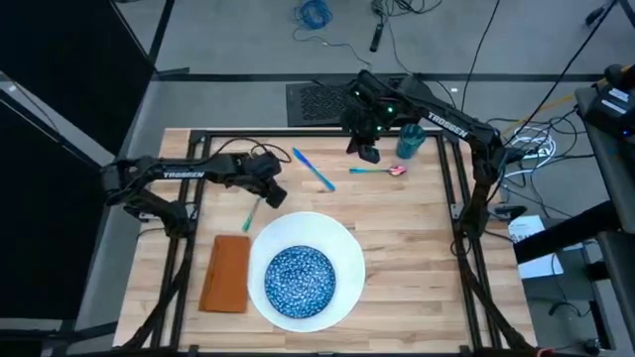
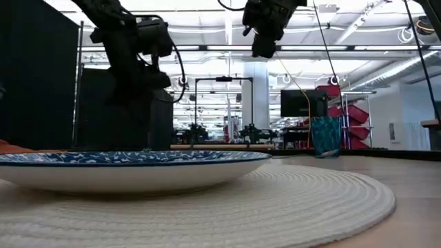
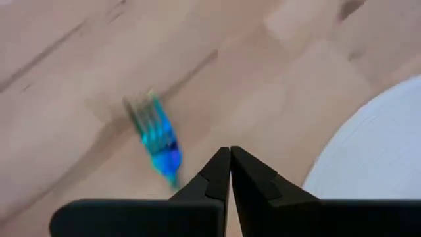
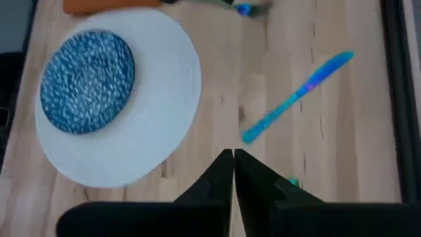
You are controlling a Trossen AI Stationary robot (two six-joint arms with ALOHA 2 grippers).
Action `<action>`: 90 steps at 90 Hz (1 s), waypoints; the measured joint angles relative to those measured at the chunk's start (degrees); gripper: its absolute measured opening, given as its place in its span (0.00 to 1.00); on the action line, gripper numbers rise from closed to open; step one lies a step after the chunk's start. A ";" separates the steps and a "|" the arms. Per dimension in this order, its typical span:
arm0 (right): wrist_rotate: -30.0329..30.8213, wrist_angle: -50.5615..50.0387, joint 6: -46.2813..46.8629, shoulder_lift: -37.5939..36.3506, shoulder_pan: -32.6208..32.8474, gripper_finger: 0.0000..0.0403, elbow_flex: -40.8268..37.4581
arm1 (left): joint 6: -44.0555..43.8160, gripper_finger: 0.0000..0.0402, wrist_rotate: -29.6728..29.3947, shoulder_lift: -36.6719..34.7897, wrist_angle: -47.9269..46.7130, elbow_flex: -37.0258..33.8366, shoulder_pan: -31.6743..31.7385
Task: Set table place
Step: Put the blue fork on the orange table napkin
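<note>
Left gripper [image 1: 266, 190], fingers pinched together and empty, hovers above the light-blue plastic fork [image 1: 250, 212] beside the big white round mat [image 1: 342, 248]. Descending closed, it would skid the fork away. Right gripper [image 1: 367, 151], closed and empty, waits beyond the mat.

The light wooden worktop [image 1: 397, 248] carries a white round mat [image 1: 347, 260], an orange napkin [image 1: 227, 273], a fork [image 1: 249, 213] just beside the left pincer [image 1: 274, 195], and a knife [image 1: 314, 170], spoon [image 1: 375, 171] and teal cup [image 1: 410, 141] near the right pincer [image 1: 365, 151].
</note>
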 joint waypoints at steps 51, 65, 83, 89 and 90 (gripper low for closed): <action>1.61 -0.12 -0.58 0.00 -0.11 0.00 0.00 | 5.80 0.22 10.10 0.02 -6.75 1.41 -2.48; 1.59 -0.32 -0.59 0.00 -0.11 0.00 0.00 | -2.82 0.34 5.04 0.02 -16.30 1.24 0.02; 1.54 -0.34 -0.21 0.00 -0.11 0.00 0.00 | -4.45 0.34 4.38 0.05 -16.36 -0.46 0.32; 1.56 -0.30 -0.21 0.00 -0.13 0.00 0.00 | -4.64 0.34 4.40 0.89 -13.17 -0.53 0.08; 1.55 -0.29 -0.21 0.00 -0.13 0.00 0.00 | -4.62 0.34 4.40 1.03 -12.66 -0.53 0.07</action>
